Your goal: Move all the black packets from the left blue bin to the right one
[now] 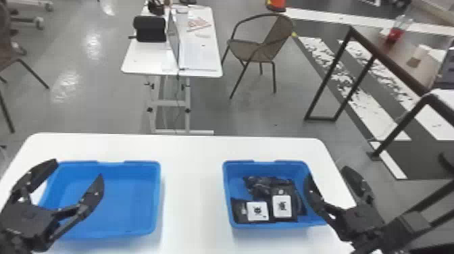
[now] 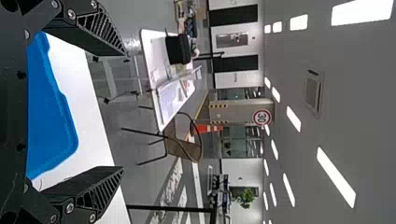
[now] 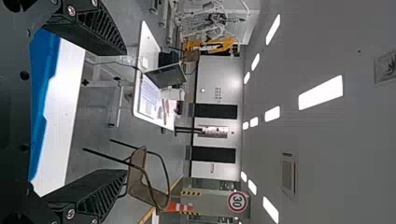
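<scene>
Several black packets lie in the right blue bin, with both pincers spread apart

You have the packets heaped together there, on the near and middle part of its floor. Two lie at the near side with white labels facing up: the left label sits close to the near left corner, and the right label is just beside it. Crinkled dark wrapping shows behind them, toward the far wall.

Your left blue bin sits well apart on the same white counter, its blue floor in plain sight.

Your left pincer is released, its fingers wide apart at the left side of the left bin. Your right pincer is released too, at the right edge of the right bin; one finger overlaps that edge in the head view, and the other stands farther right.

Beyond the counter you see a white desk with a laptop and a black case. A brown chair stands just right of that desk, with an orange cone farther back.
</scene>
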